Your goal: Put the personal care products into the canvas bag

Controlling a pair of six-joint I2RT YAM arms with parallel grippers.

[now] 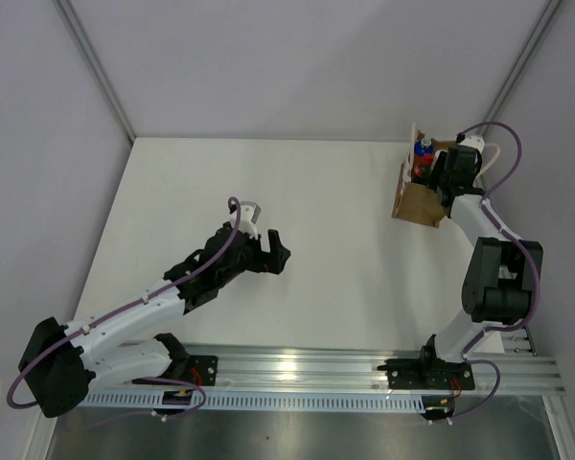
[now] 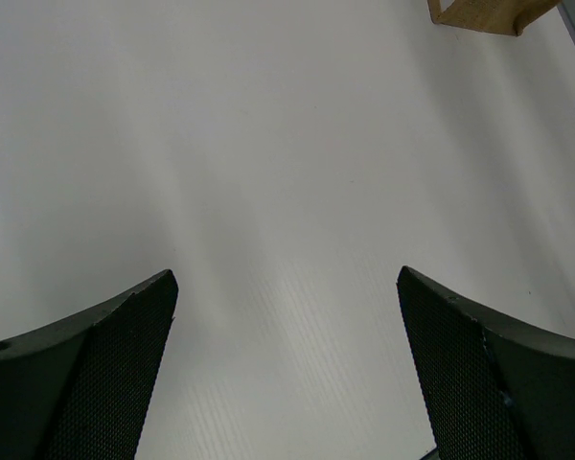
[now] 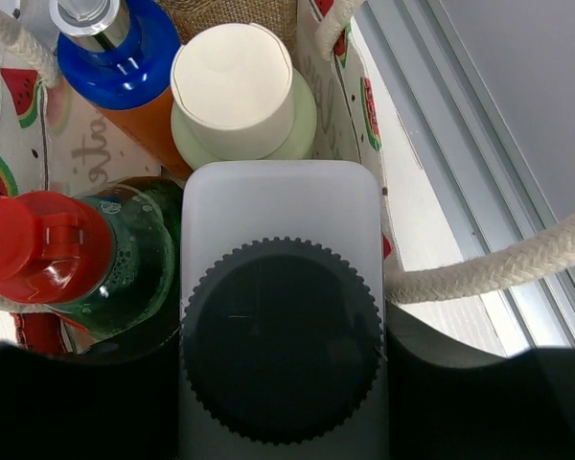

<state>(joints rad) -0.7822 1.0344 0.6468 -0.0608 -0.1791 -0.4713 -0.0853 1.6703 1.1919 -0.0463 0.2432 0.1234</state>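
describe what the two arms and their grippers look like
The left arm and right arm both have white links with black joint housings, and a purple cable loops along each. They sit on black bases on a silver rail. The left gripper and right gripper are black. The left one's fingers have finely dotted, textured inner faces.

Clear square bottle (image 3: 280, 192) partly beyond the right wrist view's bottom edge
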